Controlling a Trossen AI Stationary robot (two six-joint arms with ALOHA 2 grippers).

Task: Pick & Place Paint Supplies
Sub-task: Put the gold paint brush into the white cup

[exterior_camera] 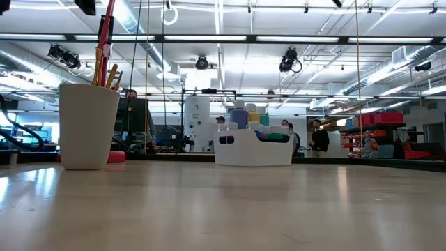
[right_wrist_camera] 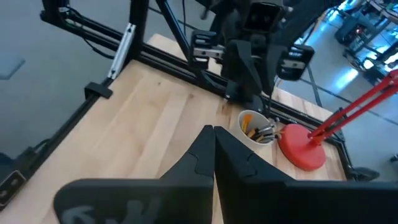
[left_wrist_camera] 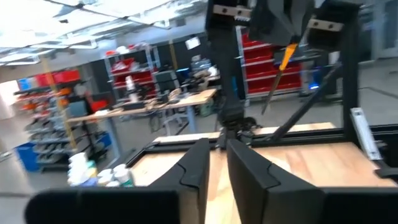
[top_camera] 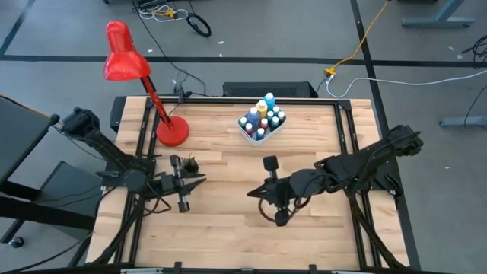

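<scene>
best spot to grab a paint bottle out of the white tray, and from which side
Grip a paint bottle by its cap, coming straight down from above. The bottles stand upright, packed close in the white tray, so their sides are walled in and only the tops stick out. The tallest, blue-capped one looks easiest.

A red lamp stands on the wooden tabletop — its round base at the back left. The beige cup sits just beside that base. A white tray rests at back centre. Beyond — people stand among shelves, cables cross the floor.
</scene>
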